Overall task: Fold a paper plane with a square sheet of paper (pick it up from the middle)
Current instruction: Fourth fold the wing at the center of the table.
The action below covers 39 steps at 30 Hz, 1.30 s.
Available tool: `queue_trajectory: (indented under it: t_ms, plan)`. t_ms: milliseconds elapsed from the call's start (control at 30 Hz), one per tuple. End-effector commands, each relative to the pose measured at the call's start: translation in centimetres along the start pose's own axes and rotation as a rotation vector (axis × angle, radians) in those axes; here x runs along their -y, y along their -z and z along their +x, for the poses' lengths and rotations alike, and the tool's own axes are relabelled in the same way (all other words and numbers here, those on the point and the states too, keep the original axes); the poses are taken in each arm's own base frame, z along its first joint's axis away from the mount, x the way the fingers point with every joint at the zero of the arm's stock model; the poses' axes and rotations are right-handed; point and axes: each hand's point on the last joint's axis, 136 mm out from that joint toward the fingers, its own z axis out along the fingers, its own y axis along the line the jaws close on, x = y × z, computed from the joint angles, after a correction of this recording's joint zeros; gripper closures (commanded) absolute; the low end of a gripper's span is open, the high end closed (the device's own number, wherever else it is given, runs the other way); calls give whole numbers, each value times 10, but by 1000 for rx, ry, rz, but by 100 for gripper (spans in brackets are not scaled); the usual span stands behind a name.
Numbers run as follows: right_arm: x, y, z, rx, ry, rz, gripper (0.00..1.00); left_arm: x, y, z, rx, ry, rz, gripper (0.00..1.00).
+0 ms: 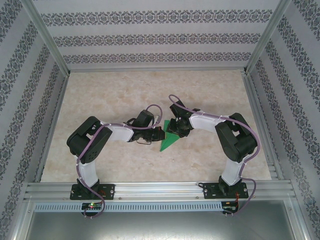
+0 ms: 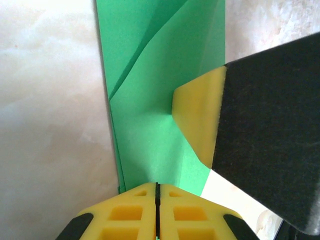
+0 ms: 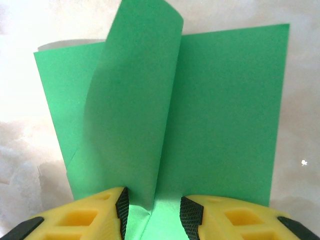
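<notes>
The marbled table (image 1: 100,90) is carrying the work at its middle, where the left arm (image 1: 95,140) and right arm (image 1: 235,135) are reaching in towards each other. Between them the square sheet of paper (image 1: 169,141) is lying already folded down to a narrow pointed shape, so a mid-fold step seems to be in hand.

The right gripper (image 3: 152,205) is standing partly open, gripping nothing, with a loose flap (image 3: 135,100) curling up between its fingers. One of its yellow pads (image 2: 197,117) is pressing on the sheet.

The left gripper (image 2: 156,187) is closed, pads meeting at the sheet's near edge. Whether it is pinching the paper or only bearing on it, I cannot tell.

Next, the raised flap probably needs laying flat along its line and creasing while the other gripper is pinning the sheet.
</notes>
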Motion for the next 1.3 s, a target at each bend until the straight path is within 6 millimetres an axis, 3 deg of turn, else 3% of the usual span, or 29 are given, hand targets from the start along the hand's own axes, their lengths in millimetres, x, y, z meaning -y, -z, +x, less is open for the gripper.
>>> queue_trajectory:
  t_ms: [0, 233, 400, 533, 667, 800, 933, 1100, 1267]
  plan:
    - [110, -58, 66, -202, -44, 372, 59, -12, -6, 8, -38, 8, -57, 90]
    - [99, -52, 63, -191, -47, 327, 59, -24, -7, 17, -79, 37, -107, 94]
    - [80, -35, 53, -159, -42, 259, 59, -33, -7, 24, -111, 58, -152, 97]
    - [52, -4, 30, -91, -17, 163, 58, -41, -6, 31, -148, 58, -189, 100]
    - [15, 40, 4, 8, 64, 4, 57, -44, -7, 36, -178, 55, -204, 100]
    - [-8, 72, -4, 90, 150, -156, 56, -45, -7, 38, -193, 55, -207, 100]
    - [-13, 67, 3, 67, 197, -220, 62, -44, -8, 37, -203, 43, -209, 100]
    - [-32, 52, 8, 16, 226, -330, 91, -47, -7, 38, -220, 30, -231, 100]
    - [-39, 40, 6, -1, 231, -359, 100, -50, -10, 40, -234, 42, -241, 100]
